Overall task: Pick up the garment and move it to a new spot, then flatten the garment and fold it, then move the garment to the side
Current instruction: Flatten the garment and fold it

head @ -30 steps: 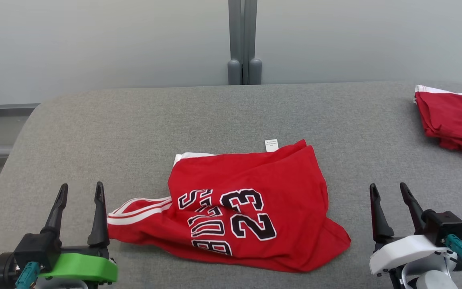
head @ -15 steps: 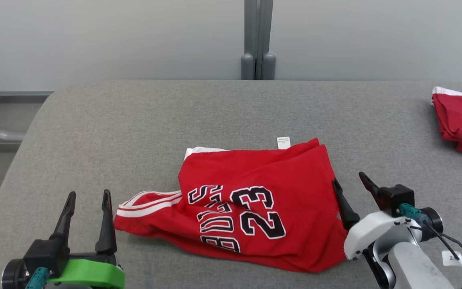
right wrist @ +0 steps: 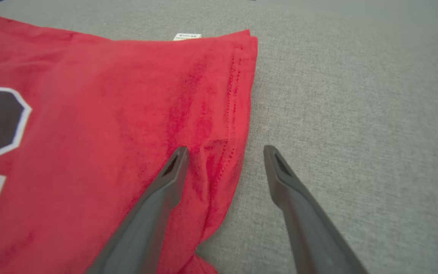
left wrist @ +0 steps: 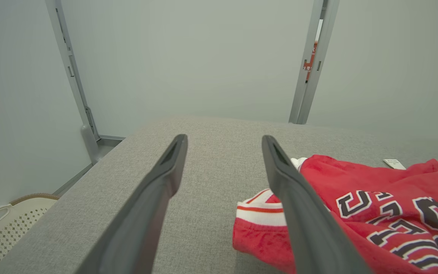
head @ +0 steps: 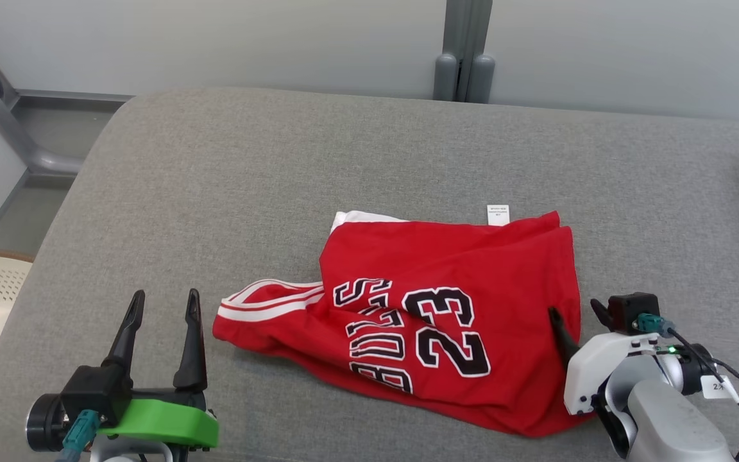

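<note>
The red jersey [head: 446,308] lies rumpled on the grey table [head: 267,167], between the two pairs of jaws. The right jaws stand apart, straddling its hemmed edge, one over cloth and the other over bare table. The left jaws stand apart and empty, with the jersey's striped trim just beside them.
</note>
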`<state>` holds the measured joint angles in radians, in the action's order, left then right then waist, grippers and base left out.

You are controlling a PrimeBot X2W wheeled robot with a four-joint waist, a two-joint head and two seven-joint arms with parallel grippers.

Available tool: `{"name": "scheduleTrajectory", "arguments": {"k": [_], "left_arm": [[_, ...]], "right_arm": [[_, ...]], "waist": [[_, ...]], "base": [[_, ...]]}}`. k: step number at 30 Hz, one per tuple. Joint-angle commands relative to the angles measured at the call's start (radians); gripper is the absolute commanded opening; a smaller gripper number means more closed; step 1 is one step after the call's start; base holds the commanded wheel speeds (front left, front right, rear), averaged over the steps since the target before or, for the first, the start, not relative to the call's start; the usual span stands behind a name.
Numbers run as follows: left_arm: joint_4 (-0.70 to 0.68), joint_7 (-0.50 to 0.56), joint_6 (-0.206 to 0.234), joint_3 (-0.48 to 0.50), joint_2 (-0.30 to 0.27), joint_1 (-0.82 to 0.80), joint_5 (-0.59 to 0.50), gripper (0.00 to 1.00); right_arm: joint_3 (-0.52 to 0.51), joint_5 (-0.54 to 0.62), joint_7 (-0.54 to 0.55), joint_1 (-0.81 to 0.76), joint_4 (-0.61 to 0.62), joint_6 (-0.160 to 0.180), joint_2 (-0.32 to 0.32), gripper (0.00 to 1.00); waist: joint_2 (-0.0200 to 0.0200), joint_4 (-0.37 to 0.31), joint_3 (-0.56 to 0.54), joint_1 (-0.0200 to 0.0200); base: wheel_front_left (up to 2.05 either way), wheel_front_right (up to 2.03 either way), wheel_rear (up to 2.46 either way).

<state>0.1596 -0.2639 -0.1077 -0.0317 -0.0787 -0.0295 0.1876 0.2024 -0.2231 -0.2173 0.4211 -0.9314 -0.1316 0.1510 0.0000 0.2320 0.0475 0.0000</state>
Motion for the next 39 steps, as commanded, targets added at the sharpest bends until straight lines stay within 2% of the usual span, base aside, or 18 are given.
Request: {"name": "scheduleTrajectory", "arguments": {"k": [1,2,4,8,13,25,32,39], "left_arm": [[0.001,0.0,-0.006,0.0,0.003,-0.016,-0.005,1.0],[0.003,0.0,-0.006,0.0,0.005,-0.018,-0.006,1.0],[0.005,0.0,-0.009,0.003,0.009,-0.02,-0.009,1.0],[0.011,0.0,-0.013,0.01,0.013,-0.014,-0.016,1.0],[0.018,0.0,-0.014,0.015,0.015,0.002,-0.024,1.0],[0.014,0.0,-0.019,0.024,0.021,0.052,-0.031,1.0],[0.012,0.0,-0.021,0.024,0.025,0.062,-0.029,1.0],[0.017,0.0,-0.022,0.009,0.026,0.043,-0.026,1.0]], "right_arm": [[0.005,-0.014,-0.007,0.014,-0.023,0.002,-0.008,1.0],[0.011,-0.027,-0.003,0.019,-0.046,0.002,-0.013,0.69],[0.021,-0.058,0.0,0.027,-0.077,0.002,-0.022,0.0],[0.042,-0.092,-0.022,0.05,-0.099,0.002,-0.014,0.0],[0.017,-0.124,-0.047,0.056,-0.058,0.002,0.02,0.0],[-0.171,-0.112,-0.048,-0.153,0.228,0.002,0.142,0.0],[-0.224,-0.096,-0.048,-0.246,0.331,0.002,0.129,0.0],[-0.172,-0.076,-0.034,-0.147,0.398,0.002,0.087,0.0]], "waist": [[0.0,0.018,0.013,0.0],[0.0,0.02,0.013,0.0],[0.0,0.021,0.014,0.0],[0.0,0.009,0.008,0.0],[0.0,-0.029,-0.017,0.0],[0.0,-0.121,-0.081,0.0],[0.0,-0.139,-0.085,0.0],[0.0,-0.122,-0.072,0.0]], "base": [[0.0,0.0,0.0],[0.0,0.0,0.0],[0.0,0.0,0.0],[0.0,0.0,0.0],[0.0,0.0,0.0],[0.0,0.0,0.0],[0.0,0.0,0.0],[0.0,0.0,0.0]]}}
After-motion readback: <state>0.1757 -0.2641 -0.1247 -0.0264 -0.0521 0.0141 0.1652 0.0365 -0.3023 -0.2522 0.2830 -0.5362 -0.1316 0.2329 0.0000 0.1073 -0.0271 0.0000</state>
